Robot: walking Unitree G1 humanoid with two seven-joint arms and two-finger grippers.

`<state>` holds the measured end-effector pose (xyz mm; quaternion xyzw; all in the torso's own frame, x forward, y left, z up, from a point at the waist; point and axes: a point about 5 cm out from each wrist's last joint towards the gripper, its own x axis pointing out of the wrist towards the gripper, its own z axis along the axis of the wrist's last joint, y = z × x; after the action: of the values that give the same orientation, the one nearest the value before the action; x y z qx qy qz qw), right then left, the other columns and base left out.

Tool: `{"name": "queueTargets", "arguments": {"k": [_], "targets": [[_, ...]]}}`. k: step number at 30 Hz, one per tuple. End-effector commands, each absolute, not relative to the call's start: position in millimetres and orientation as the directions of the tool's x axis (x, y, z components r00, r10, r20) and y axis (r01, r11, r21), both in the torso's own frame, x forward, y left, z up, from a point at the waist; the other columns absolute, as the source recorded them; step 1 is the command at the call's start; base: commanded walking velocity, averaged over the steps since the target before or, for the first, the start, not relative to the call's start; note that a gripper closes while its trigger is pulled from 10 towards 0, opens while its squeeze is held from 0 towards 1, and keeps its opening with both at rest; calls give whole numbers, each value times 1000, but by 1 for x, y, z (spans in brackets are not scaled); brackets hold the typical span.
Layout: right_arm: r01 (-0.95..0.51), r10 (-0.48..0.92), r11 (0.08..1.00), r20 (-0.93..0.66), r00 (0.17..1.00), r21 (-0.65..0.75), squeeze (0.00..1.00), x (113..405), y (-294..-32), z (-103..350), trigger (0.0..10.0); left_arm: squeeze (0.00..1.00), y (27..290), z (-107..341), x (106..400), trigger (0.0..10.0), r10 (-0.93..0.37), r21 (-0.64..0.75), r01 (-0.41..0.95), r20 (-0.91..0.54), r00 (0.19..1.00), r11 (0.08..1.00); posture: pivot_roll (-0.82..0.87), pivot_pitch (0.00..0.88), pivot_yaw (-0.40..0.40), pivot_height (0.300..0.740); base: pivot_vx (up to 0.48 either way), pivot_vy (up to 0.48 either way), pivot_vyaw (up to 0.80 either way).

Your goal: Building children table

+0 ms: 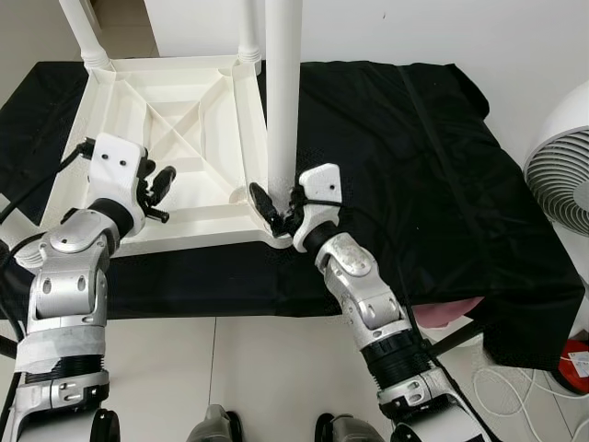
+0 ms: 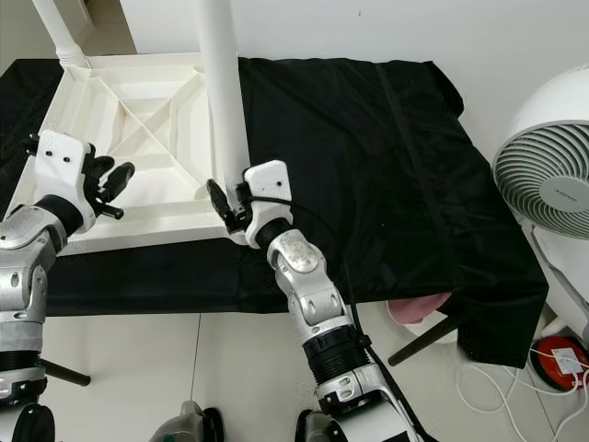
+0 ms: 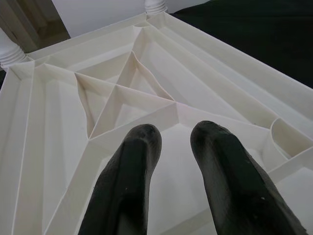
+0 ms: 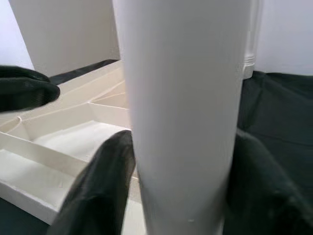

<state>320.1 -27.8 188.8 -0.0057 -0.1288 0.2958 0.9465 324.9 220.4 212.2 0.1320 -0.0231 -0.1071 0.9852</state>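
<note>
A white plastic table top lies upside down on a black cloth, ribs facing up. Two white legs stand in its far corners. A long white leg stands upright at the near right corner. My right gripper is shut on the base of this leg, one black finger on each side; in the right wrist view the leg sits between the fingers. My left gripper hovers over the near left part of the underside, open and holding nothing.
A white fan stands on the floor to the right of the cloth-covered surface. A red object and white cables lie on the floor below it. Something pink shows under the cloth's front right edge. Pale tiled floor lies in front.
</note>
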Motion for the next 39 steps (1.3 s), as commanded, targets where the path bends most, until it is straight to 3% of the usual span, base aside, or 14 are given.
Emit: {"name": "queueTargets", "arguments": {"k": [1,3,4,5,6,11,12,13,14,16,17,23,32,39], "targets": [[-557,566,823,255,784,-113,0,316,-26,191,0,0,228,215,326,10000,-76,264,58,60,995,963,-73,116,23,740,0,0,0],[-547,560,827,257,788,-128,0,317,-28,192,0,0,228,215,326,10000,-78,264,60,61,995,963,-73,116,23,740,0,0,0],[-534,552,834,254,795,-141,0,317,-31,192,7412,0,227,216,326,10000,-80,264,60,62,995,963,-73,117,23,740,0,0,0],[-534,552,834,254,795,-141,0,317,-31,192,7412,0,227,216,326,10000,-80,264,60,62,995,963,-73,117,23,740,0,0,0],[-527,547,837,250,799,-147,0,316,-34,192,10000,0,227,216,326,10000,-79,264,59,64,995,963,-73,117,23,740,0,0,0],[-516,538,843,234,810,-154,0,312,-41,188,10000,0,229,217,325,10000,-72,261,52,69,995,964,-71,116,22,740,0,0,0],[-516,538,843,231,811,-153,0,310,-44,187,3804,0,229,217,324,10000,-70,260,50,69,995,964,-73,115,22,740,0,0,0],[-513,534,845,228,814,-148,0,309,-45,186,0,0,230,217,324,10000,-67,258,47,69,995,965,-73,115,22,740,0,0,0],[-510,532,847,228,816,-149,0,308,-47,185,902,0,231,217,324,10000,-65,257,46,69,995,965,-73,115,22,740,0,0,0],[-502,525,851,232,819,-156,0,306,-48,185,902,0,231,216,323,10000,-64,252,45,69,996,967,-75,111,22,740,0,0,0],[-493,518,855,235,823,-160,0,304,-50,185,10000,0,232,216,323,10000,-62,250,42,69,996,967,-75,111,22,740,0,0,0],[-461,491,870,240,837,-172,0,295,-58,184,10000,0,234,215,321,10000,-54,247,35,69,996,968,-76,115,22,740,0,0,0],[-269,297,953,253,921,-142,0,297,-84,184,10000,0,239,213,318,10000,-65,261,50,52,996,964,-77,120,32,740,0,0,0],[-193,218,974,258,941,-119,0,302,-92,186,10000,0,240,215,318,10000,-109,304,91,42,993,948,-71,121,33,740,0,0,0]]}}
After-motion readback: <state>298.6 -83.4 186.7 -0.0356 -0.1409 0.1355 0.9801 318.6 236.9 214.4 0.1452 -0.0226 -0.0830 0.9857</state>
